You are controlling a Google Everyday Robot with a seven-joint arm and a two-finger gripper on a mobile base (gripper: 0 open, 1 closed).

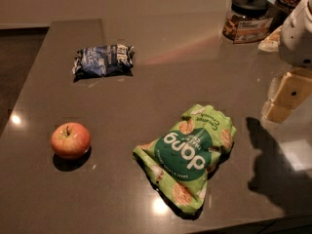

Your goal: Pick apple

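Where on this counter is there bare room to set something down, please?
Bare counter lies in the middle, bordered by the blue bag, the green bag and the apple; another patch runs along the near edge in front of the apple. The far right is crowded: the jar stands there and the gripper hangs over that side.
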